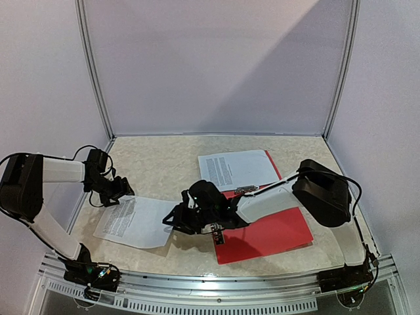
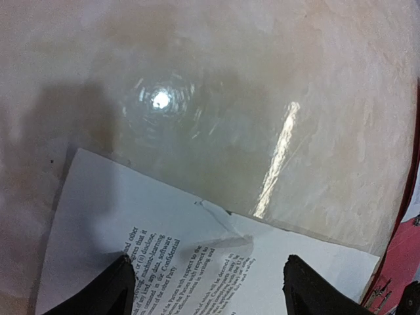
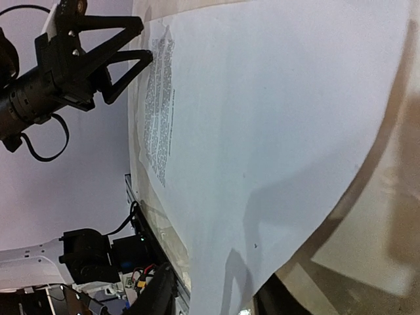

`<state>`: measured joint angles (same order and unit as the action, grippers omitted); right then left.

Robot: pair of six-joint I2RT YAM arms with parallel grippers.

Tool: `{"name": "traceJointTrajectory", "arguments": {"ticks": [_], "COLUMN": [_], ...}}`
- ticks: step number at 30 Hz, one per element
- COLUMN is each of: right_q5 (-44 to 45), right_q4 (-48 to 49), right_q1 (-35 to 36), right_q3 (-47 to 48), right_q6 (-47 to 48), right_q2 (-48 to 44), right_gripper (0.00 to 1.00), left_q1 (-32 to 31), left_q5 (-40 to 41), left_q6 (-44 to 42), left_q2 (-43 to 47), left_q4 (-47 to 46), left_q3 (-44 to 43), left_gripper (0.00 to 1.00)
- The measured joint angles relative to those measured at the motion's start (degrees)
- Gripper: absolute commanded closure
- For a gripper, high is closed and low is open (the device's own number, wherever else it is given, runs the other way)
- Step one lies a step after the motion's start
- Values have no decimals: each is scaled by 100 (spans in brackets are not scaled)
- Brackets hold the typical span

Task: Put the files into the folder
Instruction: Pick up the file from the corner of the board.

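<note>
The red folder (image 1: 275, 233) lies open on the table, right of centre, with a metal clip (image 1: 246, 189) at its spine. One white printed file (image 1: 236, 167) rests on its far half. A second file (image 1: 134, 220) lies on the table to the left. My left gripper (image 1: 121, 190) hangs open over that file's far left edge (image 2: 164, 216), which has a small crease. My right gripper (image 1: 174, 218) is at the file's right edge. Its fingers stand apart with the raised paper edge (image 3: 262, 131) between them.
The left gripper (image 3: 146, 41) shows open in the right wrist view. A slice of the red folder (image 2: 400, 262) shows at the right of the left wrist view. White booth walls (image 1: 216, 65) close the back and sides. A metal rail (image 1: 216, 289) runs along the near edge.
</note>
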<state>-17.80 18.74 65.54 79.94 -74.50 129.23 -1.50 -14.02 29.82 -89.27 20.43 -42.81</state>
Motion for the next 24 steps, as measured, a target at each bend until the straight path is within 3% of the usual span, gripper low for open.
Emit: {"name": "traceJointTrajectory", "arguments": {"ticks": [3,6,11,16,24], "right_q5": [55,116,223,4,-286], "right_q4": [-170,-313,-678,-1364,-3884], "right_q1": [2,4,-4,-101,-570], "right_q3": [199,293,461,566,374], "right_q6": [13,98,490,1333,3224], "right_q2": [114,208,273,50,-2076], "right_gripper": [88,99,100,100,100], "left_q1": [0,-2,-37,-37,-81], "left_q5": [9,15,284,942,1576], "left_q6": [0,-2,-101,-254,-470], "left_q2": [2,13,160,1097,1840], "left_q4": [2,9,212,713,1043], "left_q3": [0,0,0,-188,-938], "left_gripper": [21,21,20,19,20]}}
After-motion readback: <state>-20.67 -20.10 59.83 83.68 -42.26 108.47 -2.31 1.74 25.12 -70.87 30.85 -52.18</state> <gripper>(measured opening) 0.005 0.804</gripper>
